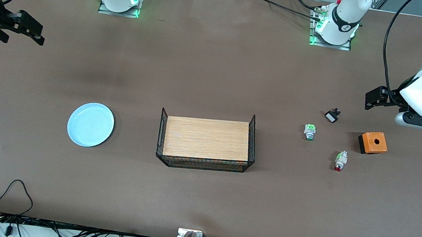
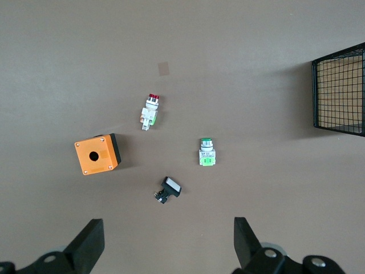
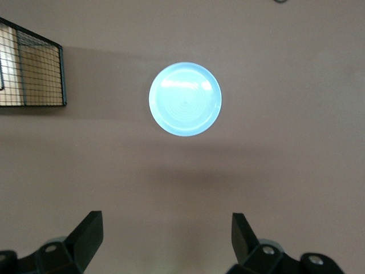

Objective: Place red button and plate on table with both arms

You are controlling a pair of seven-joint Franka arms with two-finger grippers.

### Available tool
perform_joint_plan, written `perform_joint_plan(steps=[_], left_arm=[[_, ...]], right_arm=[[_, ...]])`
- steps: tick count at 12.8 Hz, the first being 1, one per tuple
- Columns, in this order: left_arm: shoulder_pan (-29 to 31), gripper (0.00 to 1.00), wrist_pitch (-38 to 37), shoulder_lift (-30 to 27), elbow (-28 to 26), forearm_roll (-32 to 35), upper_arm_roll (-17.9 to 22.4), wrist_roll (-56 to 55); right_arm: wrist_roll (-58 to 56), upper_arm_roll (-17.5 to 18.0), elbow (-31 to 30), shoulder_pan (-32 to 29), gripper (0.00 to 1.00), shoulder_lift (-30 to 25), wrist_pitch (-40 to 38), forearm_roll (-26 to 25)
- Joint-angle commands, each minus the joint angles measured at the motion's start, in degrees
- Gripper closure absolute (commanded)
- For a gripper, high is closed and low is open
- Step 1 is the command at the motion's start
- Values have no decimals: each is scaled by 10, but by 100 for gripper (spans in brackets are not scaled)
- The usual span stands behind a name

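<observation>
Both task things already lie on the bench (image 1: 216,74), so as far as the pictures show, either the placing is done or nothing has been lifted; I cannot tell which. The plate (image 1: 90,124) lies flat on the bare bench toward the right arm's end, well apart from the rack (image 1: 207,139) at the middle, and nearer the camera-side edge than the edge where the arms' bases stand. Nothing is in it. The red button (image 1: 340,161) lies on its side toward the left arm's end, near the orange box (image 1: 373,142), which lies a little farther from the camera. A green button (image 1: 309,131) and a small black-and-white switch (image 1: 332,116) lie close by, each apart from the others.

The rack is the only container proper: a black wire frame with a wooden floor, and nothing rests on it. The orange box has a round hole in its top, with nothing fitted in it.

The left claw (image 2: 168,245) hangs above the bench near the left arm's end edge, fingers spread wide, holding nothing. The right claw (image 3: 165,242) hangs at the right arm's end edge, likewise spread and bare. Neither touches anything; both arms are clear of the work, the left waiting and the right moving.
</observation>
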Motion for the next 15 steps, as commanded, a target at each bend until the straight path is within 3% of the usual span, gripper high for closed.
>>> perform_joint_plan(steps=[1, 5, 6, 10, 13, 15], left_arm=[[-1, 0, -11, 5, 13, -14, 3, 7], [-1, 0, -11, 5, 13, -14, 3, 7], [-1, 0, -11, 5, 13, -14, 3, 7], [-1, 0, -11, 5, 13, -14, 3, 7], [-1, 0, -11, 5, 13, -14, 3, 7], [-1, 0, -11, 5, 13, -14, 4, 7]], right_arm=[[17, 33, 19, -25, 0, 14, -22, -15], [4, 36, 26, -24, 0, 15, -31, -37], [16, 40, 39, -19, 0, 11, -46, -66], [61, 47, 70, -21, 0, 23, -48, -66], [58, 41, 69, -36, 0, 27, -41, 11], [55, 40, 70, -41, 0, 27, -42, 13]])
